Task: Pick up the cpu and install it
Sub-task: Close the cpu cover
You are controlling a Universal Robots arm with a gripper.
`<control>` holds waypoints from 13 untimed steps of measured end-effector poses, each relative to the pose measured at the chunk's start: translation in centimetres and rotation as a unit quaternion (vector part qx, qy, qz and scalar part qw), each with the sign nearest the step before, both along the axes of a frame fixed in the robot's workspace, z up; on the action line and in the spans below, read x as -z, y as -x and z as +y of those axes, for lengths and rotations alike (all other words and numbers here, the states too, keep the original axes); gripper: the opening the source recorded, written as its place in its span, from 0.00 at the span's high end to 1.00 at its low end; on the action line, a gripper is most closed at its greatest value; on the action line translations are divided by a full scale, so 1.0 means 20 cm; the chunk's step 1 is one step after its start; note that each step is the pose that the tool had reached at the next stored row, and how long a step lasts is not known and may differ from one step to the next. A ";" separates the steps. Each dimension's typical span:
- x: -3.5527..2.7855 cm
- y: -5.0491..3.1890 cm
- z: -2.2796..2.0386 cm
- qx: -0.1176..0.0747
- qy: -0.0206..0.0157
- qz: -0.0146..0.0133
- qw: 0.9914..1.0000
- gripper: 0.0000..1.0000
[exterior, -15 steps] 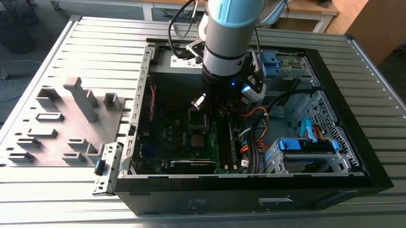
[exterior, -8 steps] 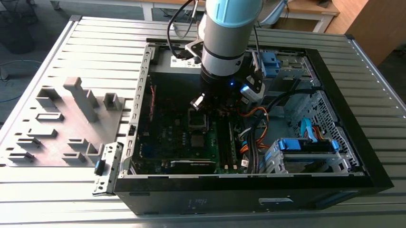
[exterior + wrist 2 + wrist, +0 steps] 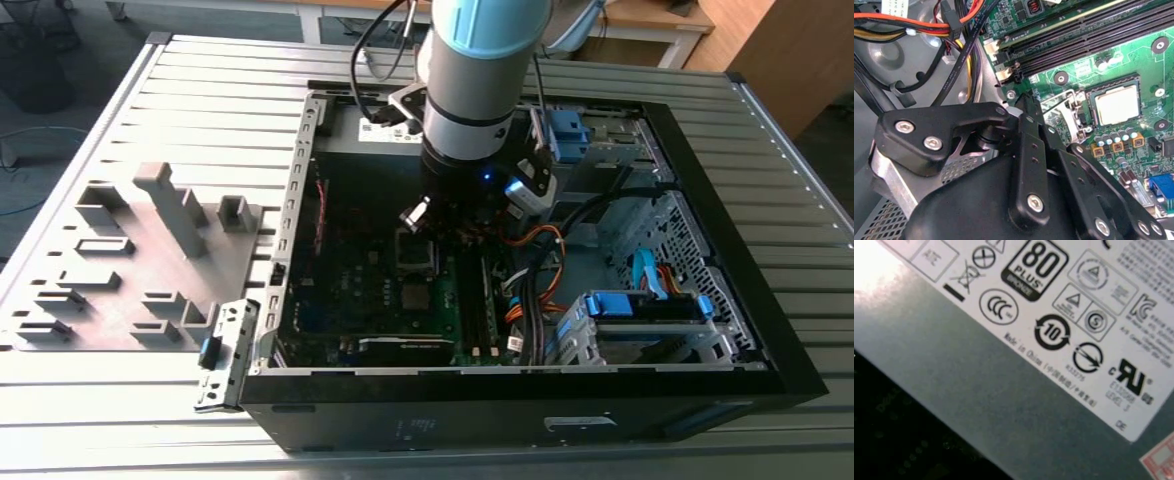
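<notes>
Silver-grey and square, the cpu (image 3: 1117, 105) lies flat in its socket (image 3: 1114, 81) on the green motherboard (image 3: 1134, 55), near my pincer (image 3: 1029, 102) but off to its side, not beneath the tips, which look clenched together on nothing.

In the first wrist view, a white label (image 3: 1064, 315) on the grey box (image 3: 979, 405) carries a black-bordered efficiency badge (image 3: 1035, 265), a crossed-out bin sign (image 3: 968, 277), a triangle sign (image 3: 1073, 301), a circled-arrow sign with a number inside (image 3: 1053, 332) and several round approval marks. A line of origin print runs along the label's edge below these signs. A red-and-white sticker (image 3: 1161, 460) sits near the label's corner, and its print cannot be read.
</notes>
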State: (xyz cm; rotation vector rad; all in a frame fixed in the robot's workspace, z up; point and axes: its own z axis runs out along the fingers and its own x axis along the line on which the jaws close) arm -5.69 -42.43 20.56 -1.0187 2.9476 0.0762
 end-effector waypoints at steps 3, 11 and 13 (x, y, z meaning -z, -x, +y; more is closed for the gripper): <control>0.000 0.006 -0.001 -0.001 -0.001 0.000 1.000 0.89; -0.008 0.007 -0.004 -0.001 -0.001 0.000 1.000 0.89; -0.013 0.007 -0.005 -0.002 -0.001 0.000 1.000 0.89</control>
